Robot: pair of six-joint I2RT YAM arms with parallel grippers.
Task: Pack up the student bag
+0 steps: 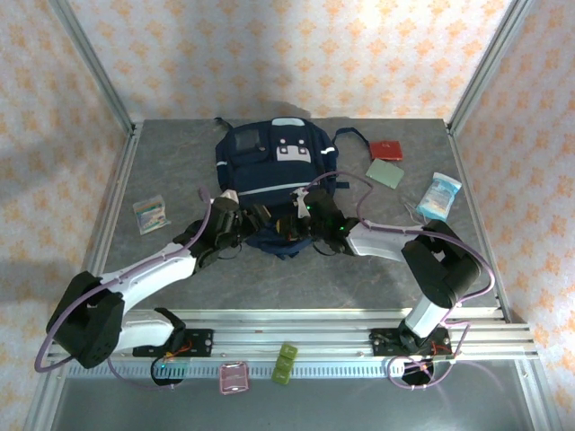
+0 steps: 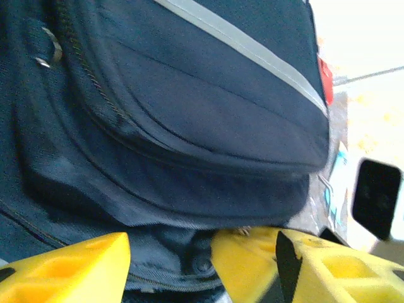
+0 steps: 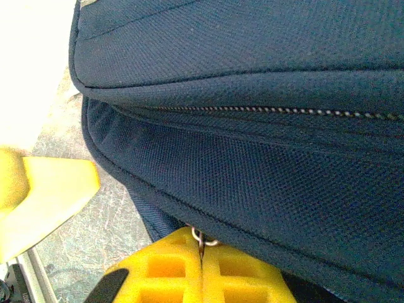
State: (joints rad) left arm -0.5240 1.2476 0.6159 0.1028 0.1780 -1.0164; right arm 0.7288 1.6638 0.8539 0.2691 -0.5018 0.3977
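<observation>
Two hands meet at the near end of the student bag point(image 1: 269, 162).
Overhead, the bag lies mid-frame on the worktop point(image 1: 296, 283), long axis running up the picture, just above the left hand point(image 1: 252, 224) and right hand point(image 1: 295, 217), equally near. Left wrist view: fingers point(image 2: 63, 268) apart, navy fabric filling the gap between them. Right wrist view: fingers point(image 3: 170, 278) pressed together on a zip pull point(image 3: 203, 240); the zip's far end is cut off at right.
</observation>
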